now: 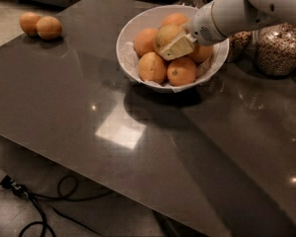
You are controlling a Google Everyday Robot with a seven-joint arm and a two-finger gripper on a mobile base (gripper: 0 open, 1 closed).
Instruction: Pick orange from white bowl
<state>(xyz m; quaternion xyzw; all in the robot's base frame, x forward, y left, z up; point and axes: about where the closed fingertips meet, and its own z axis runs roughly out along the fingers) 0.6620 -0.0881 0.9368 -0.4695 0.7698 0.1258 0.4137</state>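
Note:
The white bowl (pixel 130 31) stands at the back middle of the dark table, lined with crinkled white paper and holding several oranges. The orange (pixel 165 33), dull yellow-orange and the largest, sits on top of the pile. My gripper (pixel 168 41) reaches in from the upper right on a white arm and is closing on this orange. One pale finger (pixel 176 47) lies against its front right side. The other finger is hidden behind the fruit. The orange still rests at the top of the pile.
Two separate oranges (pixel 41 26) lie as a pair at the table's far left corner. Glass jars of nuts (pixel 278 48) stand right of the bowl. Black cables (pixel 34 206) lie on the floor below the table's front edge.

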